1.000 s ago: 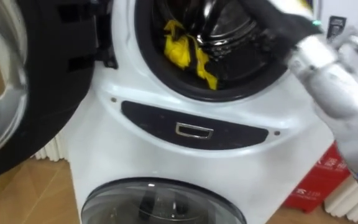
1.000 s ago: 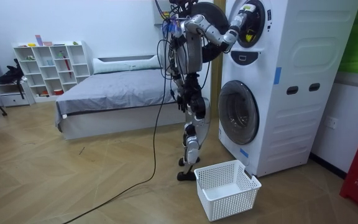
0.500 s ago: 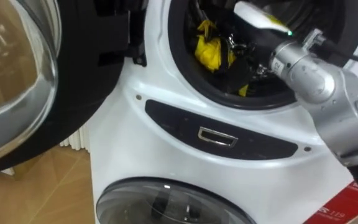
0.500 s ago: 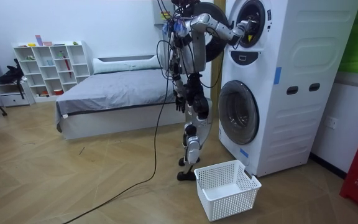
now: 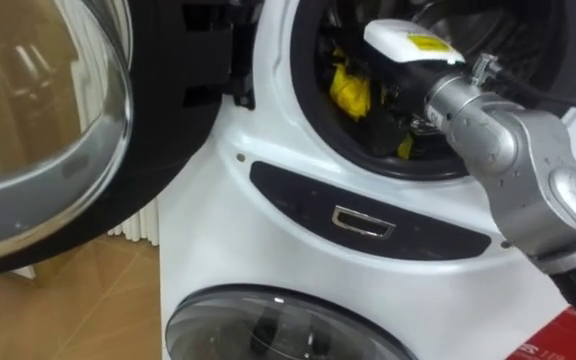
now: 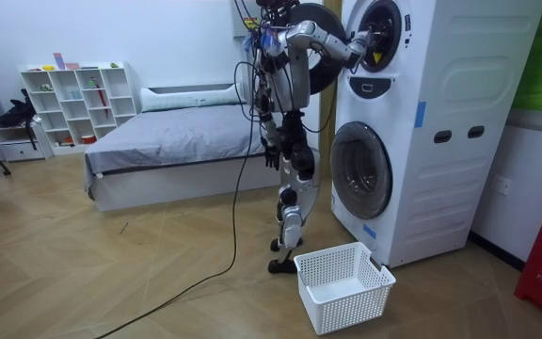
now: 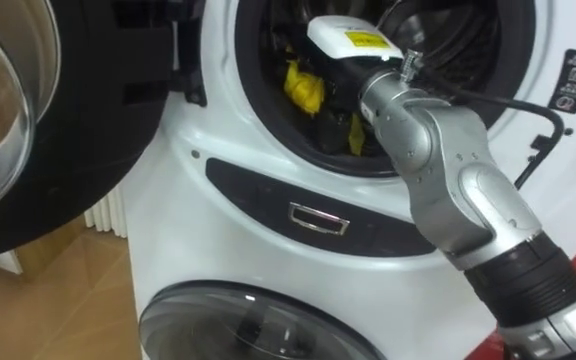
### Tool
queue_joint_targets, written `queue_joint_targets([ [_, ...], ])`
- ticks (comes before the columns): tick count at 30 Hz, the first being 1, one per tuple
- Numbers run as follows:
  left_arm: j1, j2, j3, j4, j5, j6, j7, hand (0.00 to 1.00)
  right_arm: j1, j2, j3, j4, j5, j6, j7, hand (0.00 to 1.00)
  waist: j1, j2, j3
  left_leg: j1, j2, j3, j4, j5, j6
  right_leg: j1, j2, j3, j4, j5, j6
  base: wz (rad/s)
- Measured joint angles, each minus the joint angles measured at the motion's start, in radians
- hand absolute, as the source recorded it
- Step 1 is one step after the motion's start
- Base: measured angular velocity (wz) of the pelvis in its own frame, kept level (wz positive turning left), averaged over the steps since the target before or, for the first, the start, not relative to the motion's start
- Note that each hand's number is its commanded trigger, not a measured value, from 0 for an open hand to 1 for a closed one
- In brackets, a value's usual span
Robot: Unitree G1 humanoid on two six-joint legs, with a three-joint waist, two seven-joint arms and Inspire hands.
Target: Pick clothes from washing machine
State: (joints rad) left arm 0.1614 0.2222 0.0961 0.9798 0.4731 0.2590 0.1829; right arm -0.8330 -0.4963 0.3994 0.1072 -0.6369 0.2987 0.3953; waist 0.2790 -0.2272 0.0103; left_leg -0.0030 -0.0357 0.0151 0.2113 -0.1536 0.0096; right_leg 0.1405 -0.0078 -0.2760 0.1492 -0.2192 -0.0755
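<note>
A yellow cloth (image 5: 350, 90) lies at the left inside the upper drum of the white washing machine (image 5: 268, 210), also seen as the yellow cloth (image 7: 303, 85). My right arm reaches in from the right. My right hand (image 5: 398, 95) is inside the drum, just right of the cloth and against it. Its fingers are hidden in the dark drum, so whether it grips the cloth cannot be told. A second bit of yellow shows below the hand (image 7: 340, 90). In the room view I stand upright in front of the machine with the right hand (image 6: 358, 44) in the upper opening.
The upper round door (image 5: 48, 130) stands swung open at my left. The lower drum's door (image 5: 278, 325) is closed. A white laundry basket (image 6: 343, 285) sits on the wooden floor by the machine's foot. A bed (image 6: 167, 141) stands behind me.
My right hand has gone from the drum's right edge deeper in, up to the yellow cloth. The eye view has shifted, so the camera moved too.
</note>
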Motion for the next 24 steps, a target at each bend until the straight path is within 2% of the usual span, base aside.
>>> queue_joint_targets([
  [6,-0.017,0.001,0.0,0.006,0.0,0.032,-0.014,0.0,-0.004,-0.003,-0.001,0.059,0.001,0.039,0.056,1.0,0.0,-0.003,0.0037,0.017,-0.004,-0.016,0.008,-0.002,0.002,0.033,0.001,-0.01,-0.016,0.0,0.001,0.08],
  [9,-0.023,0.003,-0.002,0.006,0.0,0.044,-0.016,0.0,0.001,-0.003,0.001,0.093,0.002,0.074,0.056,1.0,0.003,-0.002,0.004,0.024,-0.01,-0.025,0.01,-0.004,0.003,0.043,-0.001,-0.017,-0.015,-0.003,0.004,0.14],
  [13,-0.038,0.004,-0.003,0.017,0.0,0.048,-0.016,0.0,0.009,-0.006,-0.011,0.16,-0.039,0.101,0.021,1.0,0.028,0.004,0.0092,0.03,-0.013,-0.028,0.011,-0.006,0.006,0.05,-0.005,-0.025,-0.015,-0.002,0.009,0.02],
  [17,-0.041,0.007,-0.006,0.02,-0.002,0.049,-0.012,0.0,0.006,-0.006,-0.011,0.158,-0.046,0.105,0.019,1.0,0.028,0.006,0.0105,0.03,-0.016,-0.028,0.01,-0.008,0.01,0.051,-0.007,-0.026,-0.016,-0.005,0.013,0.0],
  [24,-0.055,0.004,-0.06,0.02,-0.008,0.041,-0.009,0.0,0.012,-0.003,-0.012,0.128,-0.044,0.097,0.011,1.0,0.025,0.018,0.012,0.041,-0.011,-0.017,-0.01,-0.009,0.01,0.049,-0.006,-0.019,-0.009,-0.004,0.015,-0.06],
])
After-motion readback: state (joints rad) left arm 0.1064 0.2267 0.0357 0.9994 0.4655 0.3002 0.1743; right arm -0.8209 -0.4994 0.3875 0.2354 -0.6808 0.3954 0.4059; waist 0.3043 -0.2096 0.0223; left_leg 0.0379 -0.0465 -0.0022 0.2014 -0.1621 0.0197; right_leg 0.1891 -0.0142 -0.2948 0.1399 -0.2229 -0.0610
